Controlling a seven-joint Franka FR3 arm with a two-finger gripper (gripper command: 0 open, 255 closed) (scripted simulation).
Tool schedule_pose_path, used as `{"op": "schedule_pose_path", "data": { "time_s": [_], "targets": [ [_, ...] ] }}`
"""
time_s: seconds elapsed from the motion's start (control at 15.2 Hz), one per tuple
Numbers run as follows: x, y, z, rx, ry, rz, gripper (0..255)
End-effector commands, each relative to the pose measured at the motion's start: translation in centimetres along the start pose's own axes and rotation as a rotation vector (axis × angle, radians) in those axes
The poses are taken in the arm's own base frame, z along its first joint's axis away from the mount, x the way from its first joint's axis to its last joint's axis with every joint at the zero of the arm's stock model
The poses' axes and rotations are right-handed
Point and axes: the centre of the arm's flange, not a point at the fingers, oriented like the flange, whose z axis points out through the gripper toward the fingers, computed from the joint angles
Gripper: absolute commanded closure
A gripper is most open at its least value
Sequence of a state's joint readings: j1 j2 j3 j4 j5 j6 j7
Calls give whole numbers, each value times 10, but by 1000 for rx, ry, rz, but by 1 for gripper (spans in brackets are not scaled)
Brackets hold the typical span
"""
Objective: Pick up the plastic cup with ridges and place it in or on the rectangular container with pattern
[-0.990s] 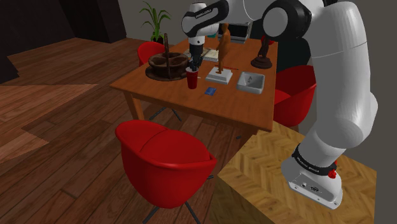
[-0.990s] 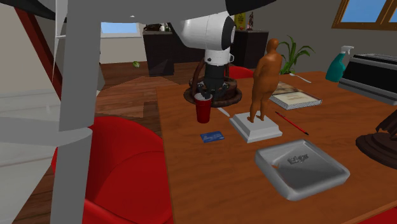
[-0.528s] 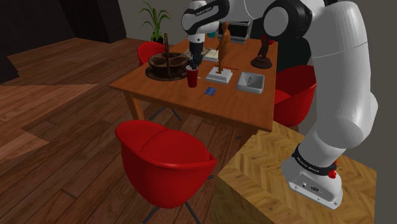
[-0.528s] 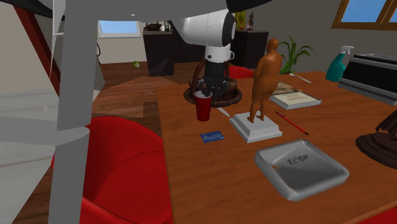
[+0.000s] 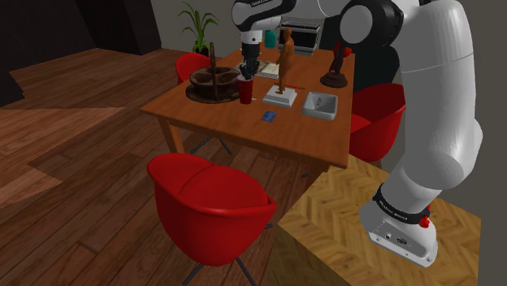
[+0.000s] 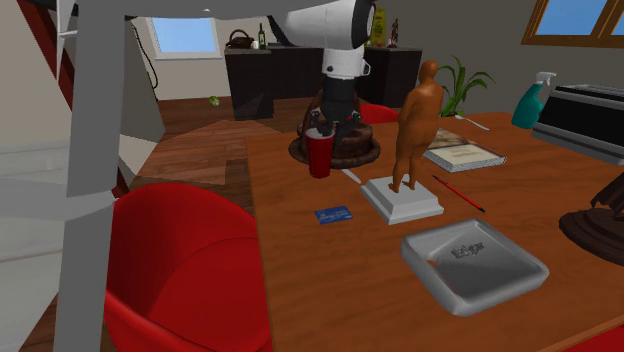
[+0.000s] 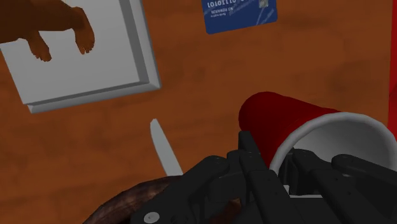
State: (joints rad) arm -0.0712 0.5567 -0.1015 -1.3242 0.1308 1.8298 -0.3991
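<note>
Hand (image 6: 322,128) clamped on rim of red cup (image 6: 320,156): one finger (image 7: 250,150) outside wall, other inside white interior. Cup hangs under hand, seemingly just clear of tabletop (image 6: 330,290), beside dark round stand (image 6: 358,148), near orange figurine (image 6: 418,120). Cup likely light, thin-walled, easily squashed. Rim pinch adequate; squeeze gently, avoid swinging. Grey patterned tray (image 6: 505,272) well apart, beyond figurine.

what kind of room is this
Likely a dining room in a house: a wooden table with red chairs around it, a plank floor and a potted plant by the back wall.
</note>
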Motion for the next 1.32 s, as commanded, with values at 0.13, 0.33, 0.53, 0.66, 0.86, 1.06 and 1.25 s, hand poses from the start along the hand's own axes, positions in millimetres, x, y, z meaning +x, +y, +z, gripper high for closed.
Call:
{"op": "schedule_pose_path", "data": {
  "time_s": [0.13,0.33,0.53,0.66,0.86,1.06,1.25],
  "targets": [
    [0,-2,-22,0,0,0,255],
    [0,-4,-37,0,0,0,255],
    [-1,-5,-53,0,0,0,255],
    [-1,-6,-64,0,0,0,255],
    [-11,2,-71,0,0,0,255],
    [-42,26,-76,0,0,0,255],
    [-72,51,-81,0,0,0,255]
  ]
}}
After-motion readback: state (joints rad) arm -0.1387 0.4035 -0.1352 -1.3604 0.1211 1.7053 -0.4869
